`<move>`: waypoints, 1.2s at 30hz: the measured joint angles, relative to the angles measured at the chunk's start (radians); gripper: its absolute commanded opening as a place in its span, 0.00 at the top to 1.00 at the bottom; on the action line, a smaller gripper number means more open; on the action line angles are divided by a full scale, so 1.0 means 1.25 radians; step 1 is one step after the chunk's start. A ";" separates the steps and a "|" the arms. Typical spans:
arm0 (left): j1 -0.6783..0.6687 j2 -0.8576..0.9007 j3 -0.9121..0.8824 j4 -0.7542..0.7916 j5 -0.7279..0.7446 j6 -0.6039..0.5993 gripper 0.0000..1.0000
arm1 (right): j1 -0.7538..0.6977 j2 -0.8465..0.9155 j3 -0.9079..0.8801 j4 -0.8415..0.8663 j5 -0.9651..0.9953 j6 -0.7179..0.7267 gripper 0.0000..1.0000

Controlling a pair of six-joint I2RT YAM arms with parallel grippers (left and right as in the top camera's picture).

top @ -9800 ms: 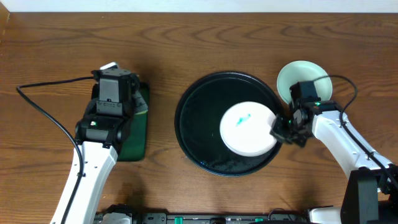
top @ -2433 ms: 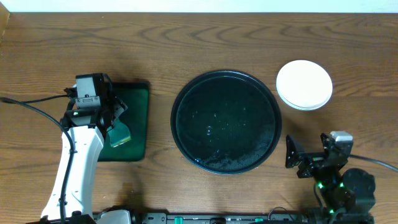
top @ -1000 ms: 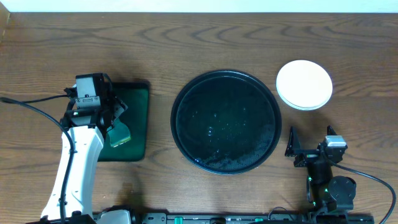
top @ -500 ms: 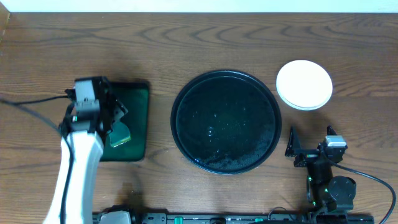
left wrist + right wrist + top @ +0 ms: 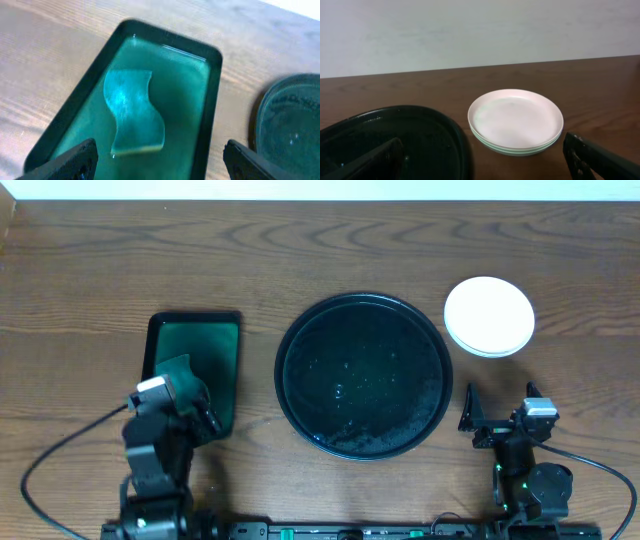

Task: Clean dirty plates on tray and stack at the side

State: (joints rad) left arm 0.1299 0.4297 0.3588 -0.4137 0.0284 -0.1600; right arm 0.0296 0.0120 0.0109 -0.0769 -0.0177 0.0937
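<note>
Centre frame, the large round glossy black tray (image 5: 362, 375) carries pale speckles. Upper right, the stacked small round plates (image 5: 488, 315) are white over mint-green edges. The wooden table (image 5: 300, 250) is brown and grained.

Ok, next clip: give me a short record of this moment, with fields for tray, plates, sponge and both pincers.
tray: black round tray, nothing on it
plates: stack beside the tray, on its far right; white plate on top, no smear visible
sponge: sponge lying in the green rectangular tray, ungripped
left pincer: left pincer open, empty, by the green tray's near end
right pincer: right pincer open, empty, facing the stack
task: looks finished
</note>
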 measured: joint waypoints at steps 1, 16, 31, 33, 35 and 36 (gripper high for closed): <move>0.000 -0.030 -0.028 0.034 0.001 0.003 0.19 | 0.000 0.000 0.000 0.000 0.000 0.000 0.01; -0.037 -0.335 -0.239 0.243 0.017 0.016 0.18 | 0.000 -0.001 -0.001 0.003 0.000 0.000 0.01; -0.065 -0.336 -0.273 0.310 0.035 0.045 0.18 | 0.000 -0.001 -0.001 0.003 0.000 0.000 0.01; -0.065 -0.336 -0.273 0.310 0.035 0.046 0.18 | 0.000 -0.001 -0.001 0.003 0.000 0.000 0.01; -0.065 -0.336 -0.273 0.310 0.035 0.048 0.18 | 0.000 -0.001 -0.001 0.003 0.000 0.000 0.01; -0.065 -0.336 -0.273 0.310 0.035 0.048 0.18 | 0.000 -0.001 -0.001 0.003 0.000 0.000 0.01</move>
State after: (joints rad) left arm 0.0483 0.0101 0.0174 -0.0257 0.0727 -0.0998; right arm 0.0296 0.0109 0.0097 -0.0734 -0.0177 0.0937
